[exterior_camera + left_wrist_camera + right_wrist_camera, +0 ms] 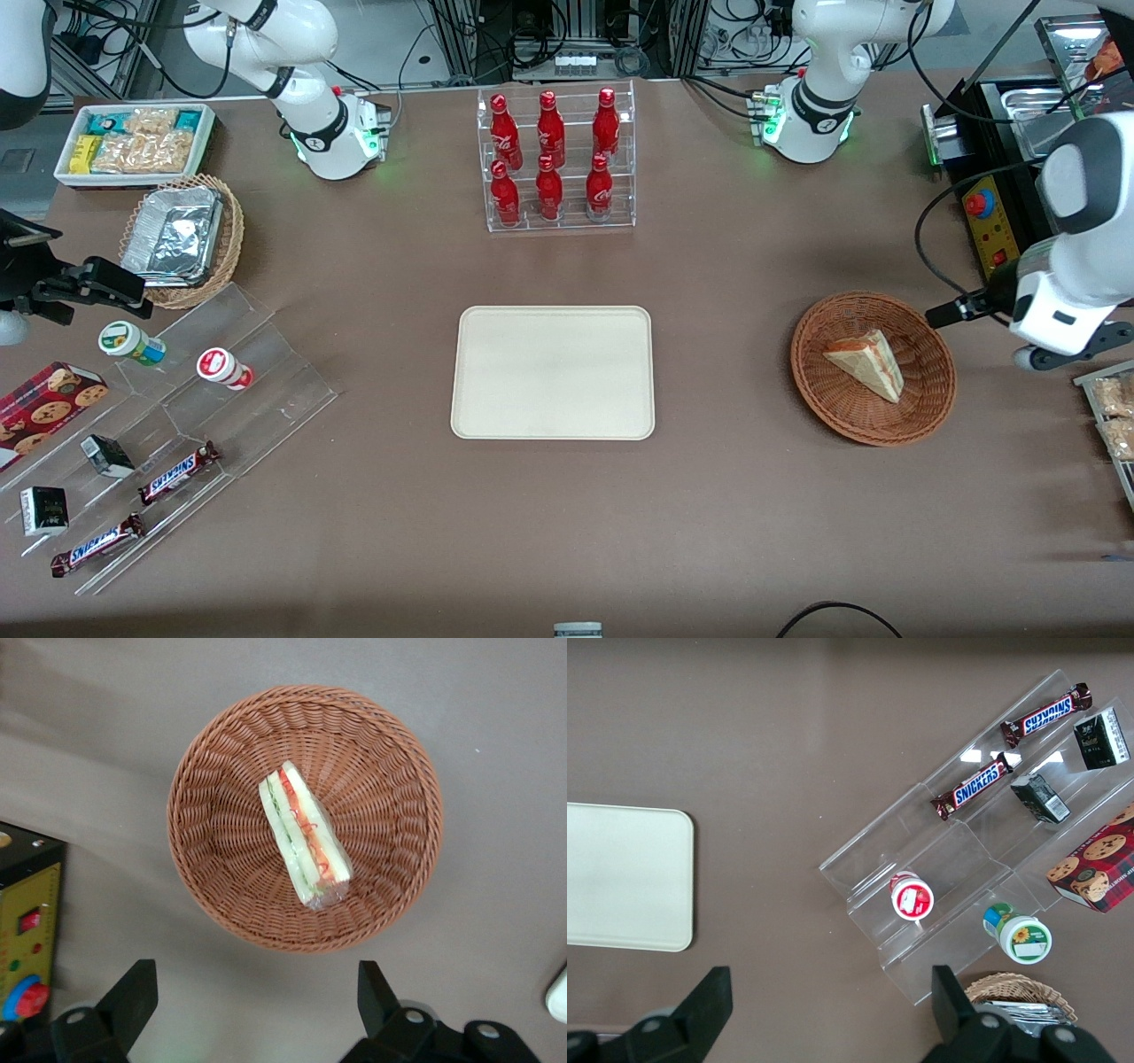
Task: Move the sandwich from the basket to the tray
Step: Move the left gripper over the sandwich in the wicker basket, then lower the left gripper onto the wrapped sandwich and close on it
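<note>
Brown table [709, 496] — sandwich [303, 835] in basket [390, 771]; gripper [257, 992] spread above.

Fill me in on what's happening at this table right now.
The working arm is set to move a sandwich from the basket to the tray. Nothing is picked up yet: the sandwich lies inside the basket, and the tray sits bare at the middle of the table. The gripper hovers above the table just beside the basket, its fingers spread open and holding nothing. A rack of red bottles stands farther from the front camera than the tray.
</note>
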Motion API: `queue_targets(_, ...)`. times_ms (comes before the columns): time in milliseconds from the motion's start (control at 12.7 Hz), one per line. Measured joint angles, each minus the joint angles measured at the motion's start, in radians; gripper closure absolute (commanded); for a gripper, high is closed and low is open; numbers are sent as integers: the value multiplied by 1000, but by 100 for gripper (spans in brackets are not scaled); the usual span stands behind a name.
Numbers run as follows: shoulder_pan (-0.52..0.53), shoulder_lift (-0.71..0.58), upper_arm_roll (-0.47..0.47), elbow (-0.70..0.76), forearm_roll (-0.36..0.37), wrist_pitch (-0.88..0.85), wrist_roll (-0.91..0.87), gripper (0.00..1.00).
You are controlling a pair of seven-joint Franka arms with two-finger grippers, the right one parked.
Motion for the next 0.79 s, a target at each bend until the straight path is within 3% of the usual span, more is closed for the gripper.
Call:
queue_targets(395,54,4,7,-177,-117,238,-54,0)
queue_targets(789,30,74,-6,-244,-149,398,-217,0)
